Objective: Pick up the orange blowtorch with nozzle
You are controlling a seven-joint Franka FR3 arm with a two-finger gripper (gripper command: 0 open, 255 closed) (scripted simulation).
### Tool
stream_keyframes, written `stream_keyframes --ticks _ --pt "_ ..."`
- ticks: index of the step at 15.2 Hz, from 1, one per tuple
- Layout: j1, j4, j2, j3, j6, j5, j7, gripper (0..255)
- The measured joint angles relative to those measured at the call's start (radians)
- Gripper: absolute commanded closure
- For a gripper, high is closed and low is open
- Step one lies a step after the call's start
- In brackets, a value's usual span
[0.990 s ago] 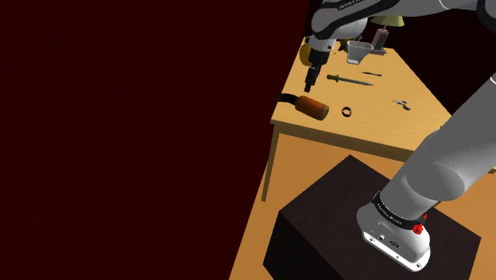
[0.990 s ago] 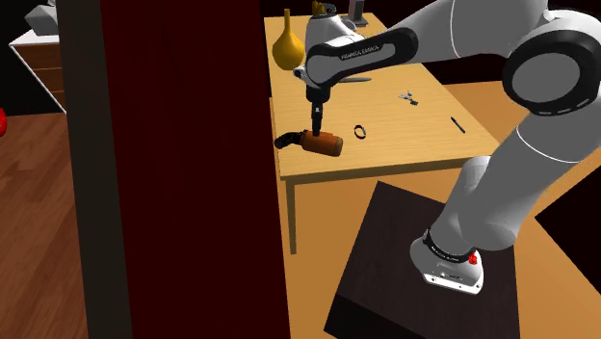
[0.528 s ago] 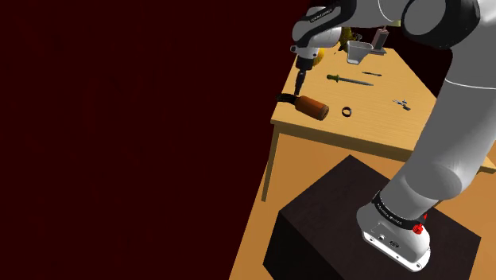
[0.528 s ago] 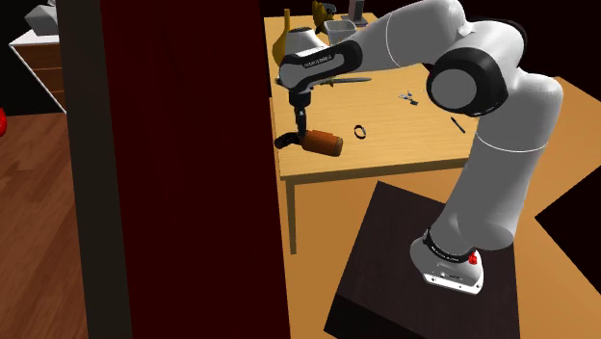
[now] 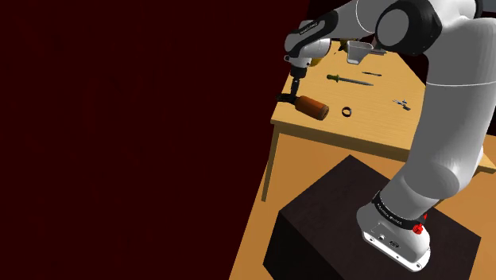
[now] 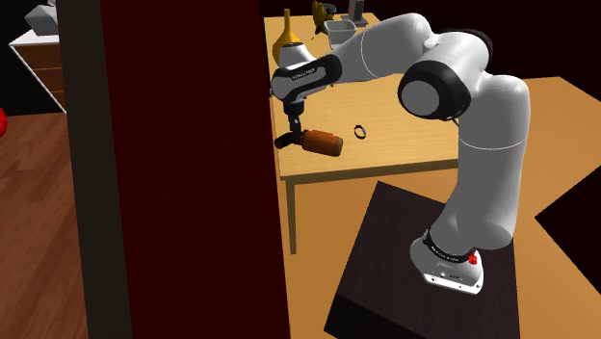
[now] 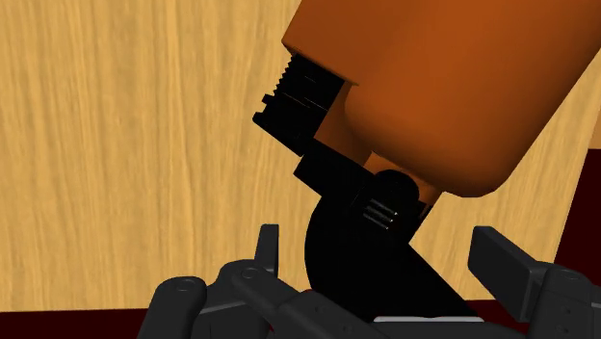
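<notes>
Gripper [image 5: 295,86] hung over the wooden table [image 5: 373,131], close to the edge by the dark red wall [image 5: 143,135], fingers pointing down. The blowtorch [image 5: 313,107] lay on its side on the tabletop just under it, orange body w/ a black nozzle [image 5: 284,97] at the 9 o'clock end in the shoulder view, nozzle tip almost at the table's rim.

In the second exterior view the gripper [image 6: 296,127] sat at approx. 10 o'clock of the orange body [image 6: 325,144], right over the nozzle [image 6: 284,142] end.

In the wrist view the fingers [image 7: 268,248] stood apart, one on each side of the black nozzle head [image 7: 356,217]. There was a visible gap on both sides, so no contact and nothing clamped. The orange body [image 7: 453,87] loomed just beyond the fingertips, wood grain behind it.

In the shoulder view a small dark ring [image 5: 347,111] lay at 3 o'clock of the torch, apart from it. A dagger-like knife lay at approx. 1 o'clock, further back. In the second exterior view a yellow vase [image 6: 287,43] stood at 12 o'clock of the gripper, at the table's far end. The dark stand [image 5: 334,231] sat at 6 o'clock of the table in the shoulder view.
</notes>
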Motion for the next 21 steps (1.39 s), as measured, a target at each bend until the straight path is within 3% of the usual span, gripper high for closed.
stream_keyframes --ticks 2,3,13,21 --pt "-0.002 -0.005 0.014 0.003 0.018 0.006 -0.005 0" --pt "-0.002 -0.009 0.015 0.003 0.023 0.007 -0.006 255" --pt "-0.002 -0.014 0.015 0.003 0.028 0.008 -0.007 255" --pt "0.005 0.018 -0.029 -0.005 -0.046 -0.013 0.013 255"
